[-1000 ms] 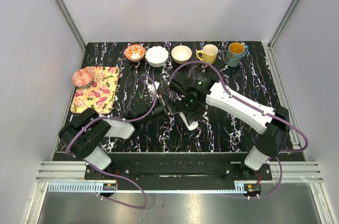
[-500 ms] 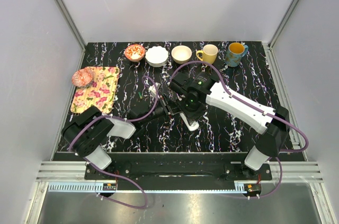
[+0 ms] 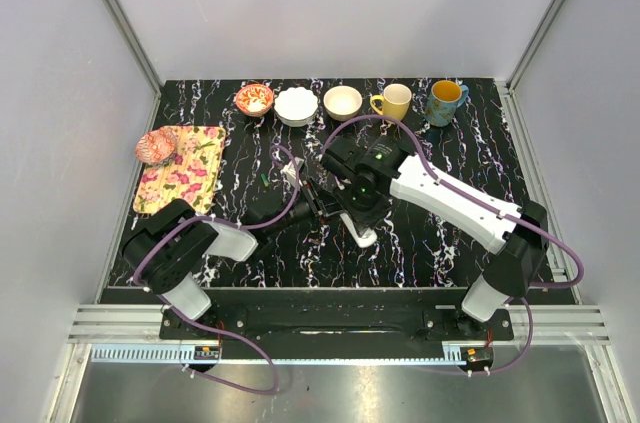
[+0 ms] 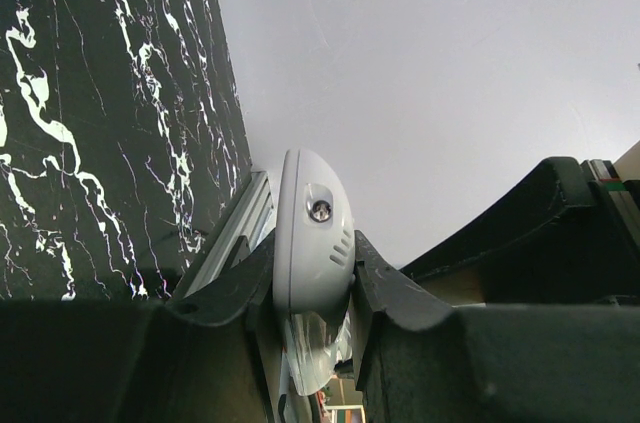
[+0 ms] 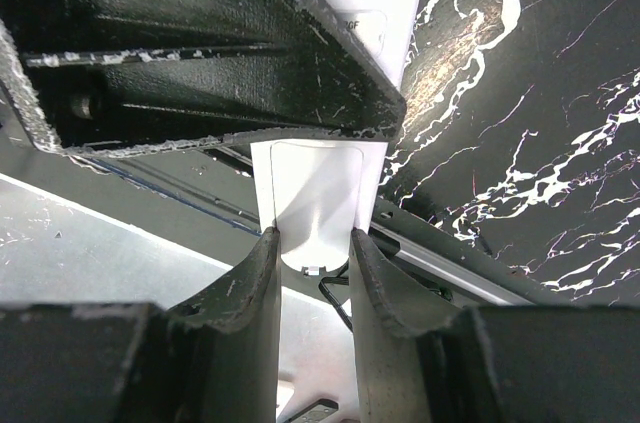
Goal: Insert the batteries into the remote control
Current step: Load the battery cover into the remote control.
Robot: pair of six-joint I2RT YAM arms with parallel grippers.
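Remote control (image 3: pixel 362 236) is at the middle of the black marbled table (image 3: pixel 450 153), gripped from 2 sides; it is lifted in the air. A floral cloth (image 3: pixel 185 168) lies far left. Left gripper (image 4: pixel 312 243) is clamped narrow on the remote's rounded end; right gripper (image 5: pixel 313 233) pinches its flat white body. 3 bowls (image 3: pixel 296 105) and 2 mugs (image 3: pixel 393 101) line the far edge.

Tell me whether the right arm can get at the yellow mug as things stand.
Probably not yet: the right claw is closed on the remote control, which the left claw also grips. Nothing else stands between it and the yellow mug.
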